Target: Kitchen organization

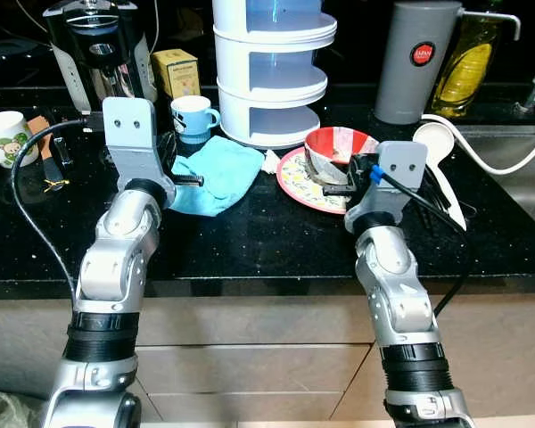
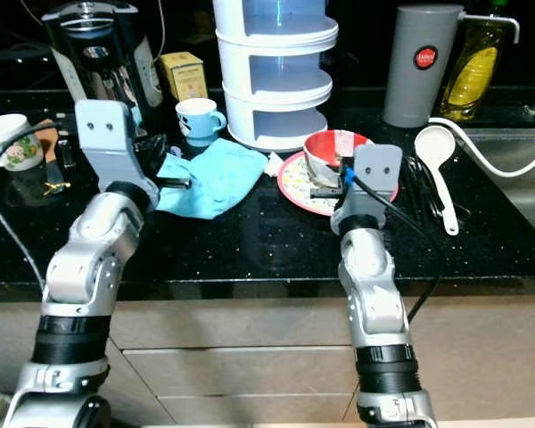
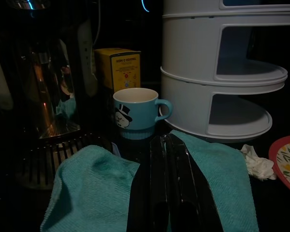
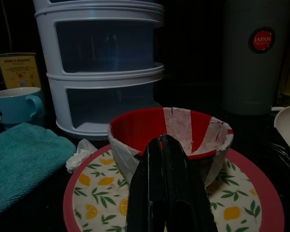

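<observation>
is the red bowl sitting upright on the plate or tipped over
Upright. The red bowl stands on the lemon-patterned plate with its opening facing up and its red inside showing. The right end effector points at its near wall, fingers together.

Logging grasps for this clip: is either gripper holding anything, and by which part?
Nothing. Left gripper is shut above the towel; right gripper is shut before the bowl.

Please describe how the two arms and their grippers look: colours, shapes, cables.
Both arms are silver, with rounded segments and black ribbed bands low down. Each wrist carries a flat grey block with two screws. The left gripper and the right gripper each have two long black fingers. A black cable loops beside the left arm; another, with a blue plug, runs from the right wrist.
</observation>
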You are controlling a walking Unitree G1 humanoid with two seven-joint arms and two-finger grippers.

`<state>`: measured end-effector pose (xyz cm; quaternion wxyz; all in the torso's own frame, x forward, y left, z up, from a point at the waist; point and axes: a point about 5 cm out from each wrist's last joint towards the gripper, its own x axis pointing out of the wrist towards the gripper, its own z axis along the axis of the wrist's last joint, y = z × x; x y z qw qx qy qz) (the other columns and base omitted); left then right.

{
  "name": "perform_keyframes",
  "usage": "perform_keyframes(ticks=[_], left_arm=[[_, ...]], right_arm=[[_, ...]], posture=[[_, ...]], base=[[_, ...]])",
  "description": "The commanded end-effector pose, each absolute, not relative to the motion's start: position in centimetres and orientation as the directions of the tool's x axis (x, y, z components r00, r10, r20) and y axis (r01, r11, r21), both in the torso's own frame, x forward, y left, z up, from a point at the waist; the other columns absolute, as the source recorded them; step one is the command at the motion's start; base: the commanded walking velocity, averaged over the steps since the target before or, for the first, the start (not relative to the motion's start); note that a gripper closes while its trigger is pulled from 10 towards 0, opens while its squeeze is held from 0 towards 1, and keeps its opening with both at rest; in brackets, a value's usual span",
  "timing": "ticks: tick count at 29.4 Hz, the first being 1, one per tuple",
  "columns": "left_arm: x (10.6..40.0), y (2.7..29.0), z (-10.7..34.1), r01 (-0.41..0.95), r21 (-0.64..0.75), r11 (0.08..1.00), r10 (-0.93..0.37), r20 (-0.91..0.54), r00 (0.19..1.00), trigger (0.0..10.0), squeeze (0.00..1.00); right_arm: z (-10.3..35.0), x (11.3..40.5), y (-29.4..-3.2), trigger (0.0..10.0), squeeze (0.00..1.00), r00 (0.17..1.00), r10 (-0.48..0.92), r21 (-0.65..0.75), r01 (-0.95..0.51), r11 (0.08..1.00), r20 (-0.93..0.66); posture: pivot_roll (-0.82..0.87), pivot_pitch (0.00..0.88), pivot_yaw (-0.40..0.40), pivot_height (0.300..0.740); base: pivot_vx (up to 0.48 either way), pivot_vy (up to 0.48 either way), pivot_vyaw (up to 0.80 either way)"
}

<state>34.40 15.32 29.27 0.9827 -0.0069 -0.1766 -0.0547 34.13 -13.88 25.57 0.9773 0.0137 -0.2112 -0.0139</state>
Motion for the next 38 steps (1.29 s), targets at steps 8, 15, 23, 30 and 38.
perform_keyframes(ticks=[8,15,23,30,38], left_arm=[[34.39,15.77,28.88,0.092,0.007,0.996,-0.09,0.332,0.939,10.0,0.0],[34.42,15.76,28.96,0.093,0.012,0.996,-0.091,0.335,0.938,10.0,0.0],[34.42,15.69,28.93,0.097,0.012,0.995,-0.095,0.334,0.938,10.0,0.0],[34.43,15.68,28.89,0.099,0.007,0.995,-0.096,0.333,0.938,10.0,0.0],[34.43,15.61,28.94,0.108,-0.01,0.994,-0.098,0.337,0.936,10.0,0.0]], right_arm=[[25.3,34.08,-13.75,10.0,0.0,0.913,-0.028,0.039,0.013,0.999,0.407],[25.36,34.11,-13.78,10.0,0.0,0.913,-0.027,0.038,0.013,0.999,0.408],[25.34,34.11,-13.81,10.0,0.0,0.913,-0.027,0.037,0.013,0.999,0.407],[25.29,34.07,-13.77,10.0,0.0,0.913,-0.027,0.037,0.014,0.999,0.408],[25.32,34.07,-13.77,10.0,0.0,0.912,-0.026,0.036,0.013,0.999,0.41]], posture=[[-0.03,0.089,0.008,0.74],[-0.03,0.089,0.007,0.74],[-0.03,0.089,0.007,0.74],[-0.03,0.084,0.01,0.74],[-0.03,0.084,0.01,0.74]], base=[[0.0,0.0,0.0],[0.0,-0.294,0.0],[0.0,-0.424,0.0],[0.0,-0.143,0.0],[0.0,0.0,0.0]])
